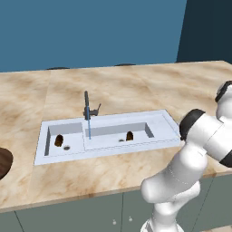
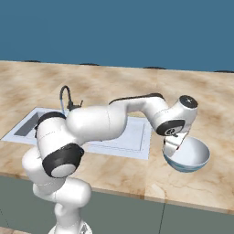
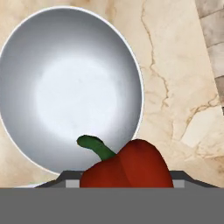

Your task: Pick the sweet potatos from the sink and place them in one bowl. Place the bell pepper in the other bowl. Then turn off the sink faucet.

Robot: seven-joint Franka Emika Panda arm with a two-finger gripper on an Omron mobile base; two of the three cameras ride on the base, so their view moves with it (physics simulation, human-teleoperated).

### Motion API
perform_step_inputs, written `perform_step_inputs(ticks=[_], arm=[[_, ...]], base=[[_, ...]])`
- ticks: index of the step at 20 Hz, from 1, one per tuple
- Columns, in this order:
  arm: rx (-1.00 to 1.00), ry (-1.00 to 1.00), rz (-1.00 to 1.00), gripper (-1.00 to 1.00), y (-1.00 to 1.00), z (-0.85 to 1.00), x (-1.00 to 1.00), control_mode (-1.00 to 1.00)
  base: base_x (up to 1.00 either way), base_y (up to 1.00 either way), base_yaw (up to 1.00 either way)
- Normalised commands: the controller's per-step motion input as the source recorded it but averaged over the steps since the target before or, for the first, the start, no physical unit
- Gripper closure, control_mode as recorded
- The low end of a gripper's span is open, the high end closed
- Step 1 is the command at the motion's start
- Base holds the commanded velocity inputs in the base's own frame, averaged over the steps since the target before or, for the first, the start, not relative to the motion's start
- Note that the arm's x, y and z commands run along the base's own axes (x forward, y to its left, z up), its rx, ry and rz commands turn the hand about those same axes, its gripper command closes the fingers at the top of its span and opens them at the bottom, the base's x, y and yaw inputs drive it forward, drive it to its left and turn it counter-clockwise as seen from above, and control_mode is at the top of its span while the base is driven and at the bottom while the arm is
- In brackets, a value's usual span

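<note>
1. The gripper [image 2: 172, 147] hangs at the near left rim of the pale blue-white bowl [image 2: 189, 157], with the white arm stretched across to it from the lower left of the right base view. Its finger tips are hidden there by the hand's own body and by the bowl rim.
2. In the hand view the red bell pepper [image 3: 127, 168], green stem curling up and to the left, sits hard against the bottom of the picture where the finger tips would rise. The jaws are partly closed on it, so the pepper is held in the gripper; the fingers themselves are covered by the pepper.
3. Beyond the pepper the hand view looks down into the pale bowl [image 3: 70, 87]. Its glossy inside is bare, and the pepper overlaps its near rim. The bowl stands on the marble-patterned table [image 3: 175, 87].
4. In the right base view the bowl stands on the table [image 2: 201, 105] just to the right of the sink [image 2: 132, 137], near the front edge.
5. The sink [image 1: 106, 133] has two compartments. One sweet potato [image 1: 59, 141] lies in the left compartment beside its drain; the other sweet potato [image 1: 129, 136] lies in the right compartment.
6. The sink faucet [image 1: 87, 106] stands upright behind the divider, and a thin blue stream [image 1: 89, 129] falls from it into the basin.
7. The dark brown bowl [image 1: 3, 162] is on the table, cut by the left edge of the left base view, well apart from the pale one.
</note>
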Motion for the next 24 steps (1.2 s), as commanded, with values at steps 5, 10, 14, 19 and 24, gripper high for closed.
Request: perform_step_inputs(ticks=[5, 10, 14, 19, 24], arm=[[0.05, 0.07, 0.0, 1.0, -0.37, -0.24, 0.14, -1.0], [0.0, 0.12, 0.0, 1.0, -0.13, -0.24, 0.21, -1.0], [0.0, 0.07, 0.0, 1.0, -0.08, -0.33, 0.1, -1.0], [0.0, 0.0, -0.01, 1.0, -0.03, -0.33, 0.0, -1.0], [0.0, 0.0, -0.02, 1.0, 0.0, -0.32, 0.07, -1.0]], base=[[0.0, 0.0, 0.0], [0.0, 0.0, 0.0], [0.0, 0.0, 0.0], [0.0, 0.0, 0.0], [0.0, 0.0, 0.0]])
